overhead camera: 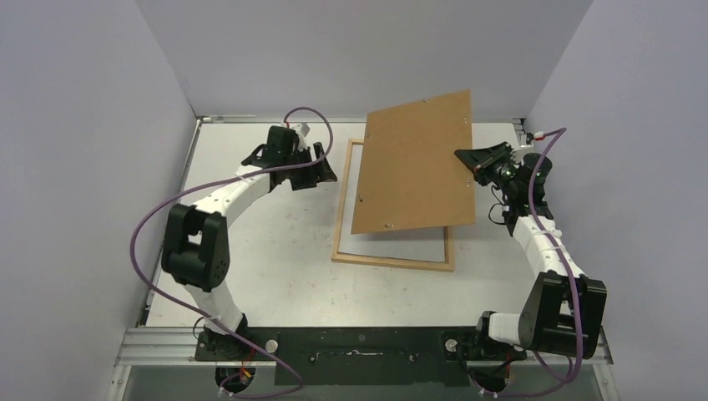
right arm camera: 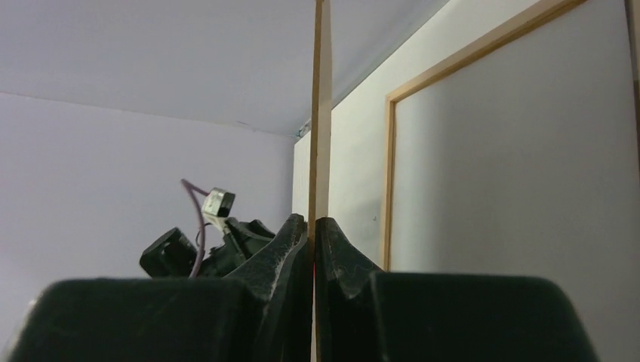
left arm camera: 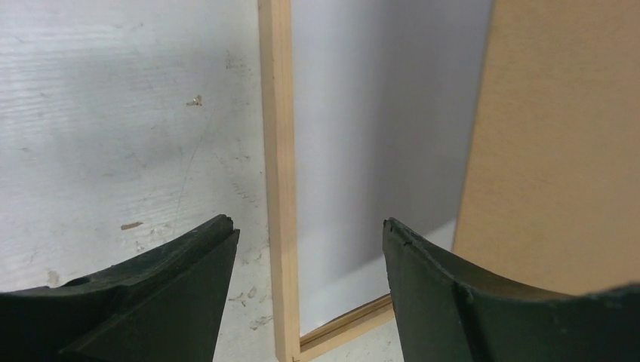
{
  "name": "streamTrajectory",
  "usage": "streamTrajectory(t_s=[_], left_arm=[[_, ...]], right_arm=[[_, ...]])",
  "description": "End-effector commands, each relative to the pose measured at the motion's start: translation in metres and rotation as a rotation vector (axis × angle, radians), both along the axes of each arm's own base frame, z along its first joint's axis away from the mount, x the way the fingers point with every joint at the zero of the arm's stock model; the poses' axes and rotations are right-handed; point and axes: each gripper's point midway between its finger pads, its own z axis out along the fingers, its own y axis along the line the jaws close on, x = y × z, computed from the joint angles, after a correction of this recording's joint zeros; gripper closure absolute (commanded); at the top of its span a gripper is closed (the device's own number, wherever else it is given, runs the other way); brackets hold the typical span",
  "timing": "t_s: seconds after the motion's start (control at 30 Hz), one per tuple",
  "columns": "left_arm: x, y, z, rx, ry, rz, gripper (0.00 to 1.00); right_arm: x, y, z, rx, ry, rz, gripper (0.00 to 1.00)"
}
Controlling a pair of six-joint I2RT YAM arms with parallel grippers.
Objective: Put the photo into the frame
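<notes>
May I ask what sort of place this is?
Probably a robotics lab test cell rather than a home: plain partition walls box in a white table, the left arm and right arm are bolted at its near edge, and the props are a wooden frame and a brown backing board.

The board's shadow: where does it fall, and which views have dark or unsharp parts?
Top external: even light, sharp; the tilted board throws a soft grey shadow inside the frame. Left wrist: that shade dims the area right of the frame bar; the left fingers are nearly black, without detail. Right wrist: the board appears edge-on and slightly soft; the right fingers are dark too.
</notes>
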Motion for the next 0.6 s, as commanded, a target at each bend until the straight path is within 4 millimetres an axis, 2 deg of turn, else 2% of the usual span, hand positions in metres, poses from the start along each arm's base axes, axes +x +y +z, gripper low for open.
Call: streamTrajectory(t_s=[0.0, 0.17, 0.3, 0.43, 0.57], left_arm=[[0.009, -0.022, -0.011, -0.047, 0.049, -0.112, 0.33], [0.015, -0.032, -0.046, -0.051, 0.13, -0.139, 0.37], [0.016, -0.047, -0.065, -0.101, 0.156, -0.185, 0.39], [0.017, -0.047, -0.091, -0.081, 0.206, -0.181, 0.43], [0.018, -0.042, -0.109, -0.031, 0.213, -0.162, 0.52]], right_arm=[[-0.007, -0.003, 0.031, -0.05, -0.105, -0.009, 1.0], [-0.015, -0.005, 0.015, -0.092, -0.034, -0.006, 1.0], [-0.021, -0.001, 0.01, -0.056, -0.021, 0.008, 1.0], [-0.031, 0.003, 0.003, -0.044, -0.011, 0.021, 1.0], [-0.036, 0.006, -0.001, -0.02, 0.007, 0.025, 1.0]])
